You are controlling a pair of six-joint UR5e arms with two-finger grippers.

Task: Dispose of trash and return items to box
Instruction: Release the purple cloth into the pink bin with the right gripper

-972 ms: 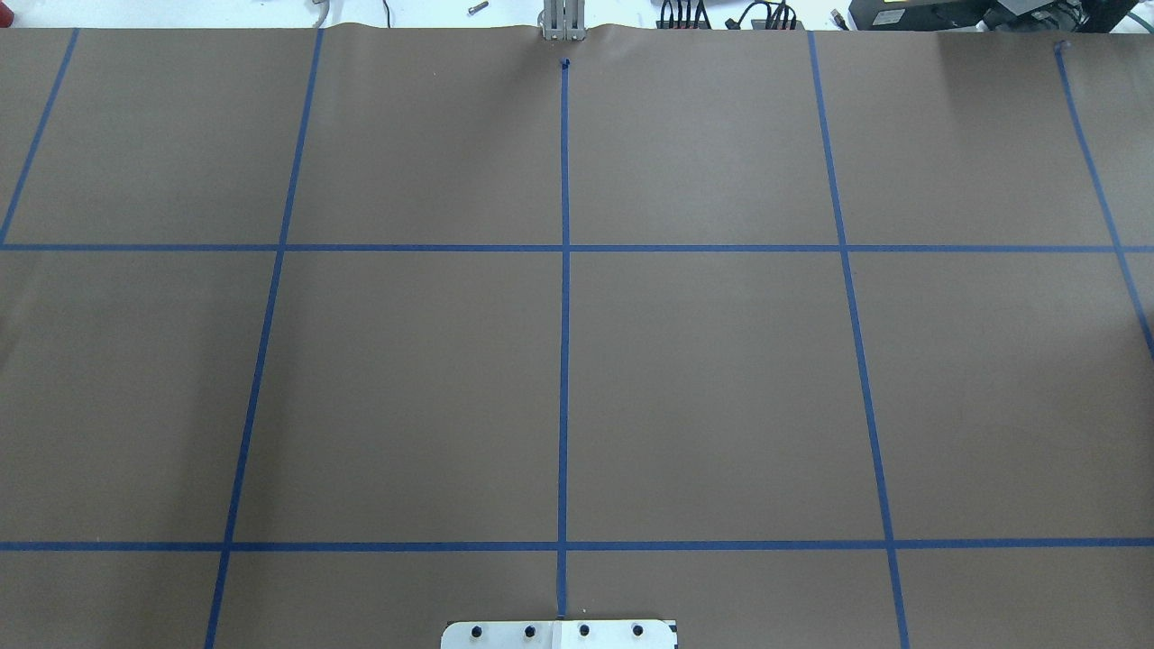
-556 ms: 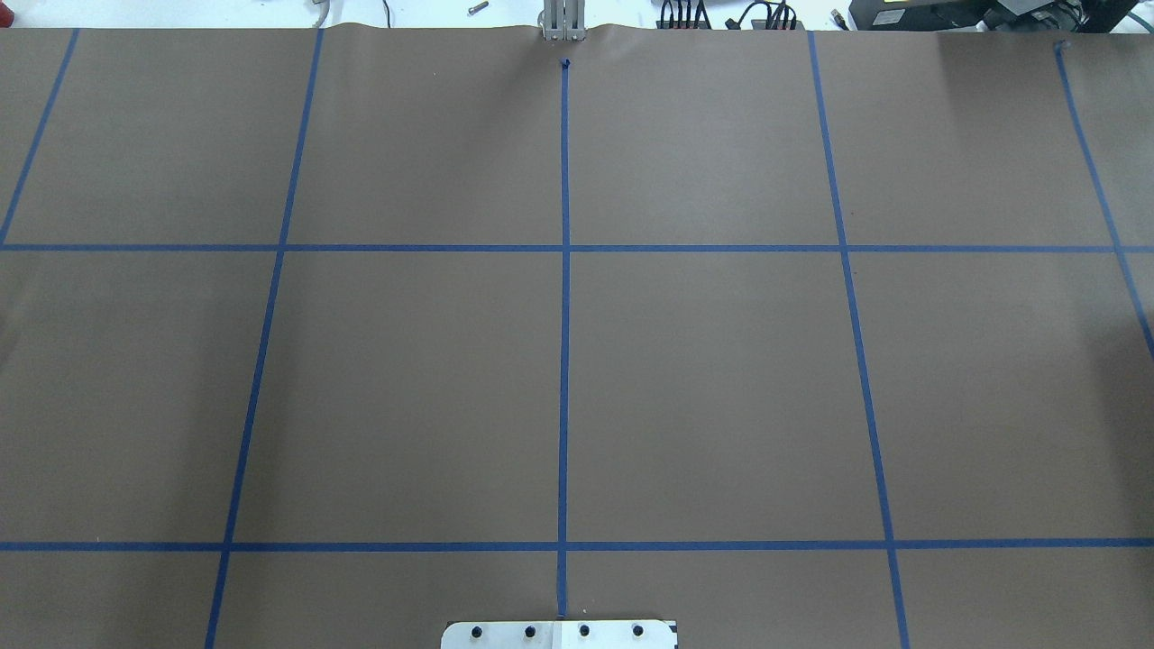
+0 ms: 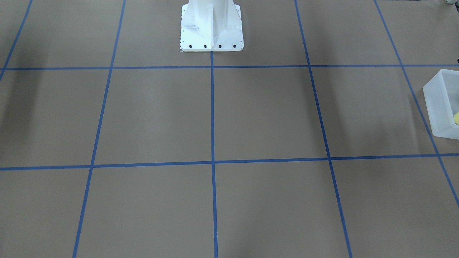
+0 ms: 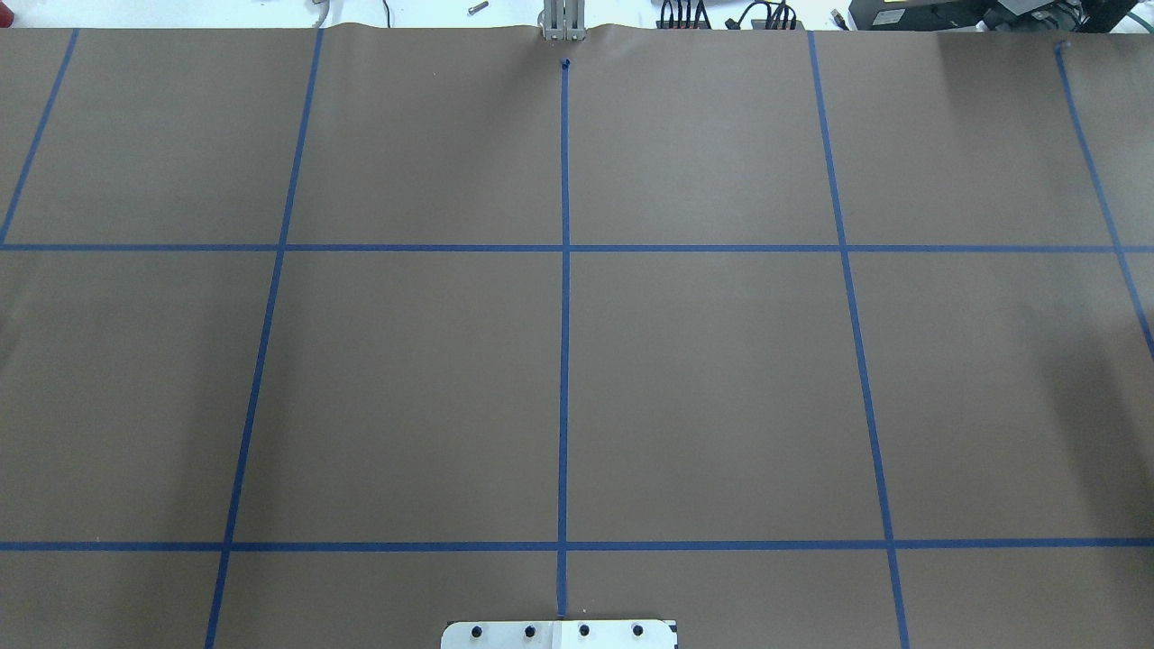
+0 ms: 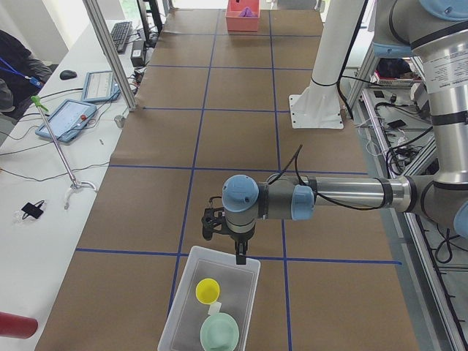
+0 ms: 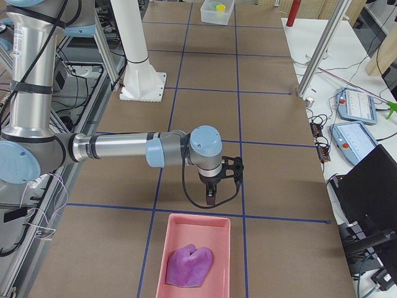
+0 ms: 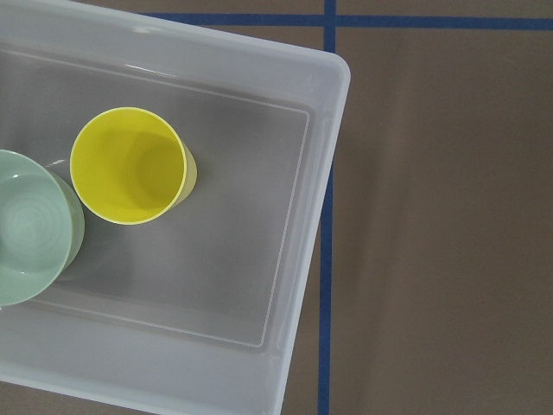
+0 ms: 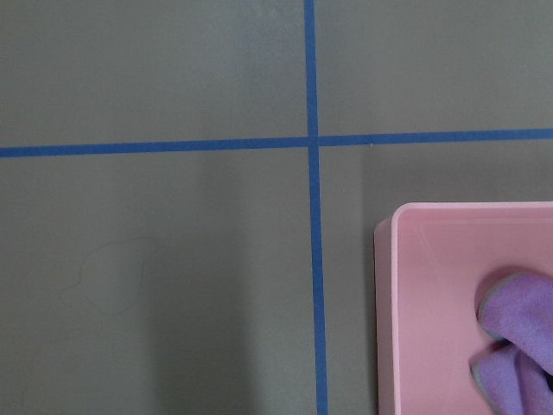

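Observation:
The frosted white box (image 7: 321,147) holds the yellow cup (image 7: 130,164), upright, and the mint-green bowl (image 7: 26,229) beside it. In the exterior left view the box (image 5: 208,251) lies at the table's near end with the cup (image 5: 208,290) and bowl (image 5: 219,333) inside. My left gripper (image 5: 240,257) points down high above the box's far rim; I cannot tell if it is open or shut. My right gripper (image 6: 210,200) hangs over the table just short of a pink tray (image 6: 186,217); I cannot tell its state. No fingers show in either wrist view.
The pink tray (image 8: 384,303) holds a crumpled purple cloth (image 8: 518,337). In the front-facing view the box (image 3: 435,107) sits at the right edge. The robot's white base (image 3: 211,25) stands mid-table. An operator desk with tablets (image 5: 69,117) runs along one side of the table.

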